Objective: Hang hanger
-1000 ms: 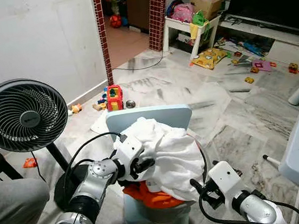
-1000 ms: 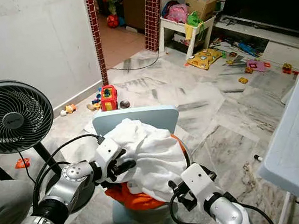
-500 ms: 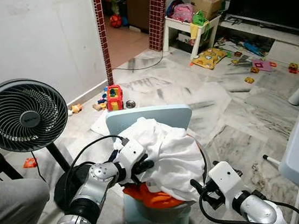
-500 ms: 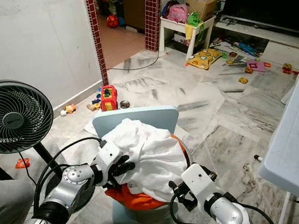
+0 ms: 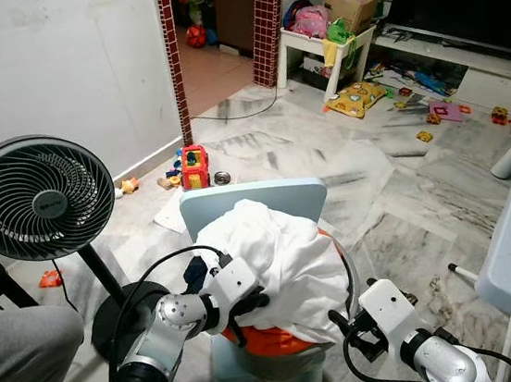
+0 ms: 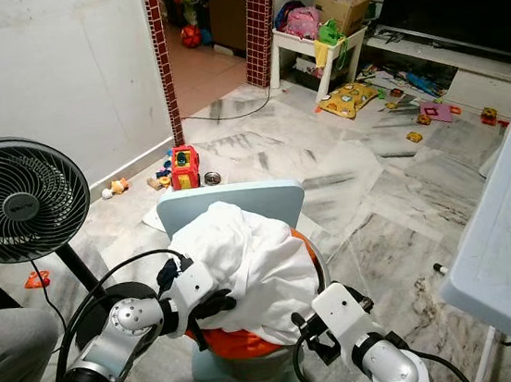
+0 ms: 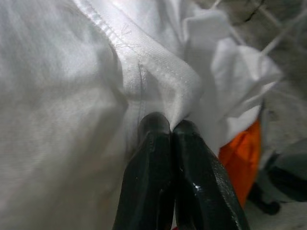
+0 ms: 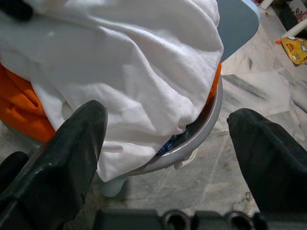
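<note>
i've got the left hand (image 7: 171, 132) pinched shut on the white cloth (image 5: 288, 262) at its 9 o'clock edge to lift it, right hand (image 8: 163, 139) spread wide below.

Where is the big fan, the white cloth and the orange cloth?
fan (image 5: 39, 200), left eye view, middle of its grille.
white cloth (image 5: 288, 262), left eye view, top of the pile.
orange cloth (image 6: 241, 340), right eye view, front fold.

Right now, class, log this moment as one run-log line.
left gripper: shut on white cloth | right gripper: open, beside basin | orange cloth: under white cloth | hanger: cannot tell
</note>
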